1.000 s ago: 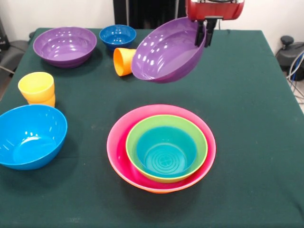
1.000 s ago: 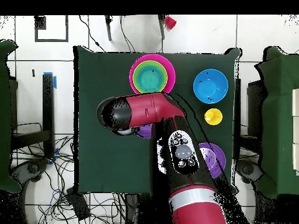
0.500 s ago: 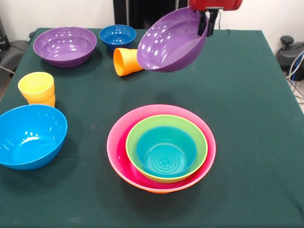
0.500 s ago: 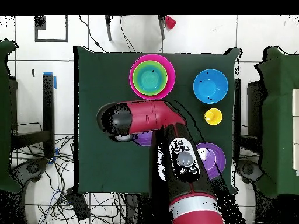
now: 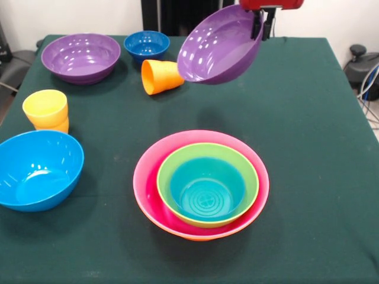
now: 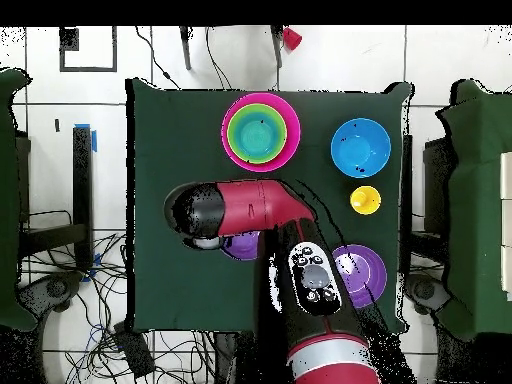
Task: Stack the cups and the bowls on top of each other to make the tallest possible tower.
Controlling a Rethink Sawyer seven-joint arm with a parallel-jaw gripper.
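i see the gripper (image 5: pixel 265 23) at the top edge, fingers pinching the rim of a purple bowl (image 5: pixel 220 46) that hangs tilted in the air above the dark green table (image 5: pixel 314 118). on the cloth: the tower (image 5: pixel 201 183), a teal bowl inside a green one inside pink, orange outermost, sits near the front centre. a second purple bowl (image 5: pixel 80 56) and a small dark blue bowl (image 5: pixel 147 45) sit at the back, an orange cup (image 5: pixel 160 76) on its side beside them. a yellow cup (image 5: pixel 45 109) sits on another cup, just behind the light blue bowl (image 5: pixel 37 170). overhead, white floor tiles (image 6: pixel 330 55) and loose cables (image 6: pixel 150 350) surround the table; the arm (image 6: pixel 260 210) hides part of the held bowl.
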